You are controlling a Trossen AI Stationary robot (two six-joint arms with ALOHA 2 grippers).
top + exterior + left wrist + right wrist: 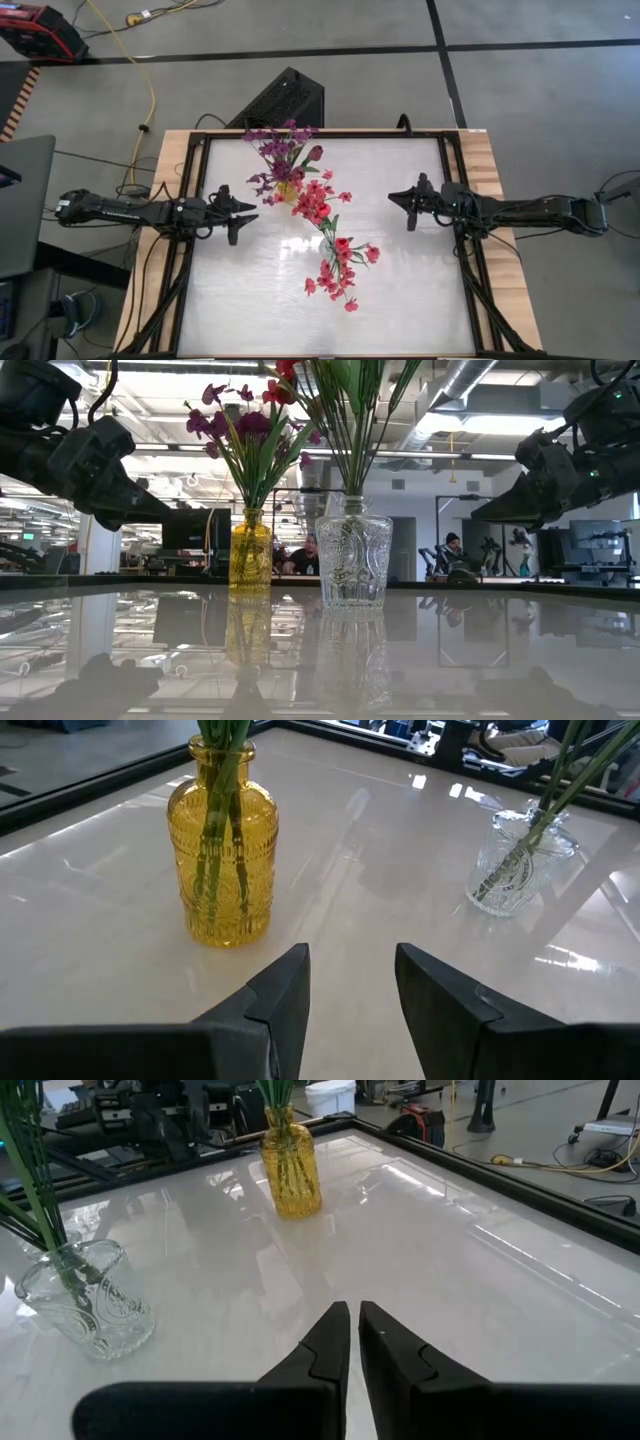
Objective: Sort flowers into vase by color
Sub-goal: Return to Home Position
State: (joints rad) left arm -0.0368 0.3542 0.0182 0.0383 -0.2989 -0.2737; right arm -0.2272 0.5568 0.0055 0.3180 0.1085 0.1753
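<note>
Two vases of artificial flowers stand on a glossy white table [400, 290], in the open stretch between the robot's two grippers. The left gripper [240, 212] hangs above the tabletop with its fingers [285, 1000] parted by a plain gap and nothing in it. The right gripper [403, 208] faces it, its fingers [330, 1345] drawn almost together with only a slit between them, and it is likewise empty.

The yellow vase [222, 850] stands ahead of the left fingertips and nearer to them than to the right ones. It holds the purple sprigs [280, 150]. The transparent vase [85, 1300] stands farther from the left fingers and holds the red-pink sprigs [335, 250].

From overhead the transparent vase shows only faintly through its own blossoms, and only a sliver of the yellow one shows. A dark maroon bud [315, 153] sits at the edge of the purple bunch, but its stalk is lost in the leaves, so its vase cannot be told.

The table-level camera shows both vases whole and side by side but apart. It cuts the red-pink heads off at the top, and both grippers are dark shapes whose fingertips cannot be read. The wrist cameras alone settle the finger gaps, though they catch only green stalks and no blooms. Two people [310, 555] sit small in the room behind the table.
</note>
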